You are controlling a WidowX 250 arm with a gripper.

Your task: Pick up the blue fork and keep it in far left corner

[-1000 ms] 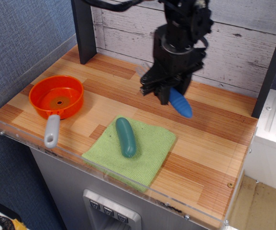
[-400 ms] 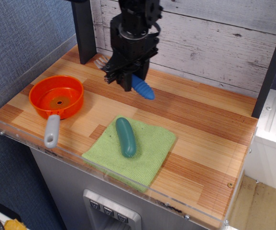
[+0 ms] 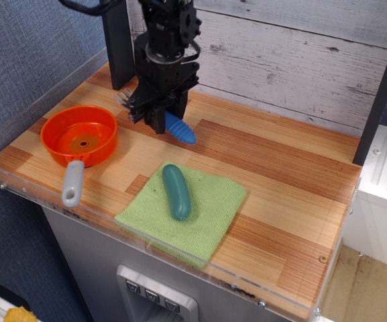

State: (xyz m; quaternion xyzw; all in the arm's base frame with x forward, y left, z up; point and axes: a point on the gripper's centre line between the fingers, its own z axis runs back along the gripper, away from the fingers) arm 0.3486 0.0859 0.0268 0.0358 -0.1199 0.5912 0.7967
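Observation:
My black gripper [image 3: 154, 115] is shut on the blue fork [image 3: 180, 128]. The ribbed blue handle sticks out down and to the right of the fingers, and the grey tines [image 3: 125, 98] show on the left side. The fork hangs just above the wood near the back left of the table. The far left corner [image 3: 107, 75] lies a little behind and left of the gripper, by the dark post [image 3: 119, 43] where the plank wall meets the acrylic rim.
An orange pan [image 3: 79, 136] with a grey handle sits at the left front. A teal cucumber-shaped piece [image 3: 176, 191] lies on a green cloth [image 3: 210, 215] at the front middle. A second dark post [image 3: 381, 87] stands at the right.
My gripper has carried the blue fork from the table's middle back to the left, toward the dark post, and a little lower. Pan, cloth and teal piece have not moved.

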